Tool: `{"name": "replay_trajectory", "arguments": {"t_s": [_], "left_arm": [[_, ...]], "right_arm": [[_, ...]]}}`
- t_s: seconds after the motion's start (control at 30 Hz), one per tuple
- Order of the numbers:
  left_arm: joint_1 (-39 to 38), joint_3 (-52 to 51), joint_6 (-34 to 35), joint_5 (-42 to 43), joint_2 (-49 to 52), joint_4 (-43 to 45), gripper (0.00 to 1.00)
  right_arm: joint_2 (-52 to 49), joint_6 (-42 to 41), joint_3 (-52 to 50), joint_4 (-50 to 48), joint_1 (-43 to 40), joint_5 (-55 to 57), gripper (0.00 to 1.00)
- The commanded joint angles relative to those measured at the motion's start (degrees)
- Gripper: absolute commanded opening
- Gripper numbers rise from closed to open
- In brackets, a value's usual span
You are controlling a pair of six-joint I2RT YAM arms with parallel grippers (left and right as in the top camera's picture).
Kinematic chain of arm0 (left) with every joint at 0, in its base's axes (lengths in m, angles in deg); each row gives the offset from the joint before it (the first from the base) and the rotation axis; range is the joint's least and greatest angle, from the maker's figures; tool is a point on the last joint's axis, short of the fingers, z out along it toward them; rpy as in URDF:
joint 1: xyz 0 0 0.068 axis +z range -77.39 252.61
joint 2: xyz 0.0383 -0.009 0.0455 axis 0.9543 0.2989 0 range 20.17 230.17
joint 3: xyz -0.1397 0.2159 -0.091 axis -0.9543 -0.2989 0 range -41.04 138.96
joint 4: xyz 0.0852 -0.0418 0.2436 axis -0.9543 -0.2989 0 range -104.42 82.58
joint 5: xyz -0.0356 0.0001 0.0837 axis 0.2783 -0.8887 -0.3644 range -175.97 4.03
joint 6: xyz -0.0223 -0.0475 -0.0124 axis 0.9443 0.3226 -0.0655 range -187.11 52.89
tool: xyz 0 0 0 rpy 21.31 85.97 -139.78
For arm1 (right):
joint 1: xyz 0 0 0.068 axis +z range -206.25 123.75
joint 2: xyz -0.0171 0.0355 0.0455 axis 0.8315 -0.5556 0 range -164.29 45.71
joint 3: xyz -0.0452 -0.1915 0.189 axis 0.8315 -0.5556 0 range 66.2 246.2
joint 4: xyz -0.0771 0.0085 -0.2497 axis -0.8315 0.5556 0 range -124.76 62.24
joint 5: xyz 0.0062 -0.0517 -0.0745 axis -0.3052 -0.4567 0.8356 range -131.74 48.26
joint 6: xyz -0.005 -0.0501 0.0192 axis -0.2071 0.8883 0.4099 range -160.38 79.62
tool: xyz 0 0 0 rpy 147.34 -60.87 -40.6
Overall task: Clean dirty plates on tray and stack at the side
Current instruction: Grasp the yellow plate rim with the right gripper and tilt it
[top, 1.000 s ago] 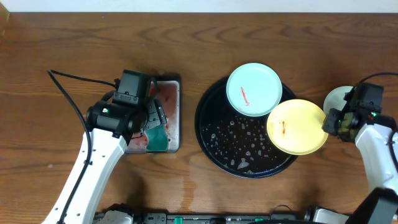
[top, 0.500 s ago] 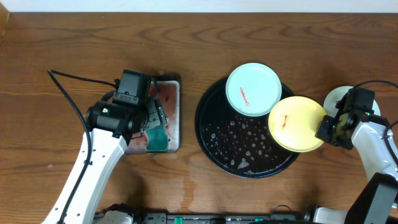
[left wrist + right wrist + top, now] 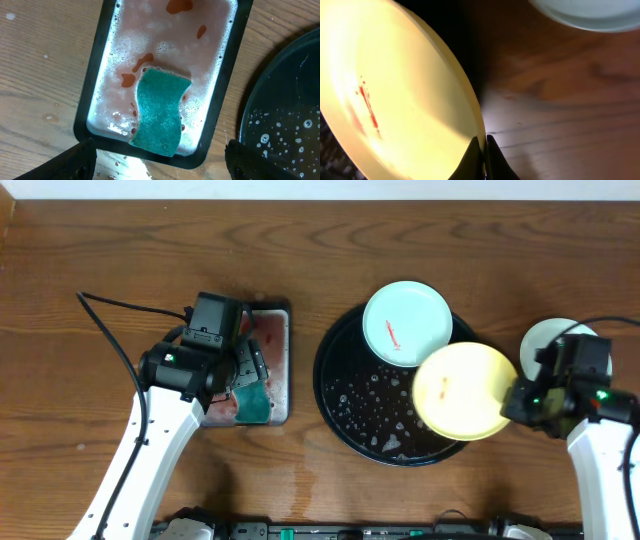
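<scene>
At the right of the tray (image 3: 345, 395), the right end effector (image 3: 522, 402) pinches the yellow plate (image 3: 462, 390) by its right rim, tilted above the wet tray floor. The left end effector (image 3: 243, 378), spread, hovers directly over the sponge (image 3: 160, 112), which lies lengthwise in the foamy sponge tray (image 3: 90, 95).

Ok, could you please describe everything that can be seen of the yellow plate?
The yellow plate is small, round and pale yellow, with a smooth, slightly glossy surface and a low raised rim. A thin red streak marks its inside, near the middle. The right gripper is shut on its right rim. The plate appears tilted, and from above it covers the right edge of the black tray. Whether it touches the tray cannot be seen.
</scene>
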Motion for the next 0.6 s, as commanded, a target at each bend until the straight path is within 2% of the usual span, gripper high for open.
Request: {"name": "replay_trajectory", "arguments": {"t_s": [0.0,0.13,0.23,0.37,0.47,0.57], "left_arm": [[0.35,1.33,-0.13,-0.50,-0.02,-0.13,0.83],[0.35,1.33,-0.11,-0.50,-0.02,-0.11,0.83],[0.35,1.33,-0.13,-0.50,-0.02,-0.11,0.83],[0.35,1.33,-0.13,-0.50,-0.02,-0.11,0.83],[0.35,1.33,-0.09,-0.50,-0.02,0.11,0.83],[0.35,1.33,-0.11,-0.50,-0.02,0.09,0.82]], "right_arm": [[-0.04,-1.73,-0.85,-1.25,6.86,-4.17,0.01],[-1.73,-8.81,-6.38,-7.19,14.27,-3.91,0.01],[-3.32,-19.04,-11.52,-13.16,19.08,-3.50,0.01],[-4.55,-20.96,-14.23,-21.05,24.61,-3.67,0.01],[-4.35,-17.20,-12.81,-22.27,25.62,-2.14,0.29],[-4.17,-9.92,-8.72,-20.11,24.98,-0.85,0.33]]}}
